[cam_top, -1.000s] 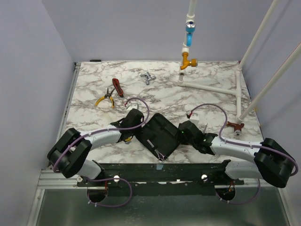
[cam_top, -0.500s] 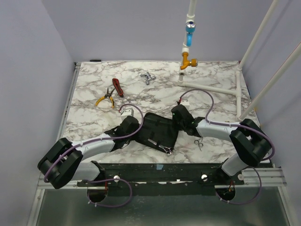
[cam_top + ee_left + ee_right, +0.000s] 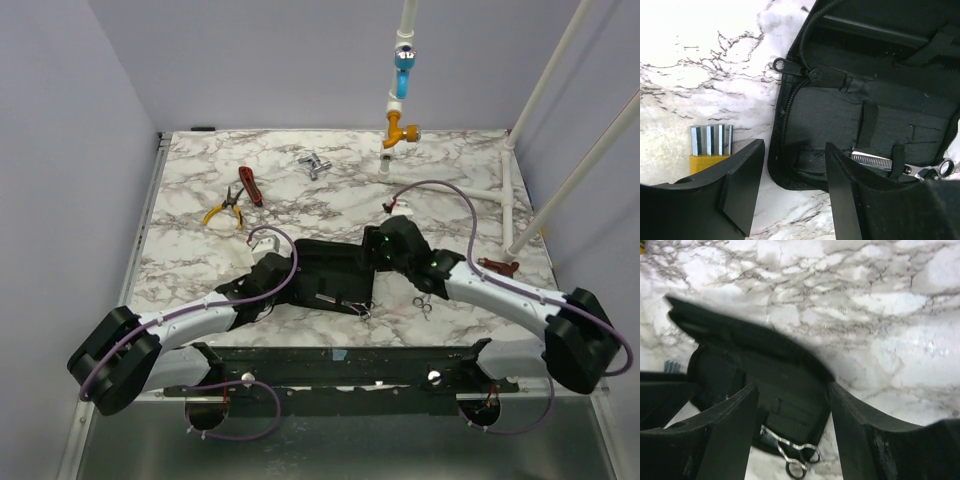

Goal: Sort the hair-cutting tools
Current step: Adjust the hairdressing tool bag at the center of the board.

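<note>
Both pairs of fingers stand partly open and grip nothing. The left fingers (image 3: 746,180) straddle the near-left corner of a zip case, its zip edge lying in the gap between them, though I cannot tell whether they touch it. The right fingers (image 3: 740,412) hang spread over the far-right part of the same case. Everything rests on a white marbled bench (image 3: 190,165). A white pipe frame (image 3: 450,187) lies along the bench's far-right side, and a pipe with an orange fitting (image 3: 402,130) rises from it. The black case (image 3: 335,265) lies open, its far flap raised, in the middle of the near half, between the two arms. At the far left, well apart from the case, lie the yellow-handled pliers (image 3: 224,210) with the red-handled tool (image 3: 250,186) just beside them, and a small silver metal piece (image 3: 314,165) sits farther back. Inside the case, the left wrist view shows a slim dark toothed bar that looks like the black comb (image 3: 870,35) lying along the upper half. The silver scissors (image 3: 920,170) are tucked under an elastic strap (image 3: 897,157) in the lower half, with one toothed blade showing and the finger loops poking past the case's edge. A second pair of scissors (image 3: 424,305) lies loose on the bench just right of the case. A small yellow block (image 3: 710,147) faced with silver strips sits on the bench beside the case's left edge, close to the left fingers.
</note>
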Controlling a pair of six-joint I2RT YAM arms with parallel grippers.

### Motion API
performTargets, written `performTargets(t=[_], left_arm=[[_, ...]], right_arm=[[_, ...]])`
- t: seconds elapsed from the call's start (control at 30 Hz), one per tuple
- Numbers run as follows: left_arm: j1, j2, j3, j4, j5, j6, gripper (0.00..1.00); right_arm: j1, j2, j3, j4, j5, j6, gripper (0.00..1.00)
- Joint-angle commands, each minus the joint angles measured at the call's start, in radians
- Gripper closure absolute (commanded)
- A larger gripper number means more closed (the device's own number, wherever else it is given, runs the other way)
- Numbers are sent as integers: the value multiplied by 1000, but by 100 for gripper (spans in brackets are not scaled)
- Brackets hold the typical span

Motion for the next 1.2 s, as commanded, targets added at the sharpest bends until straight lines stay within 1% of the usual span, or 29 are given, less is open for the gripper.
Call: performTargets(t=[0.0,0.1,0.23,0.33,0.47,0.57,0.73,0.8,0.9,1.07,1.17], left_arm=[[-3,-20,11,-55,0,1,46],[-3,-8,13,-47,2,9,46],[-3,33,17,-21,23,16,49],[-3,54,17,-2,37,16,53],[-5,60,14,5,55,17,64],[-8,42,-2,34,67,11,72],[-32,10,-34,42,62,-7,76],[-40,1,-47,40,60,-16,77],[-43,-19,-64,25,45,-23,75],[-42,-53,-51,-34,1,-20,56],[-43,-59,-32,-48,-12,-7,53]], right_arm=[[5,-152,-159,-37,-95,59,37],[5,-223,-266,16,-141,97,38],[6,-220,-329,88,-195,116,40],[5,-190,-327,115,-189,111,41],[5,-112,-286,114,-131,108,44],[5,-40,-253,137,-137,86,48],[5,40,-192,141,-140,53,50],[5,48,-173,138,-129,42,50],[5,17,-149,79,-100,37,46],[5,-123,-161,-32,-90,30,42],[7,-187,-181,-83,-150,42,43]])
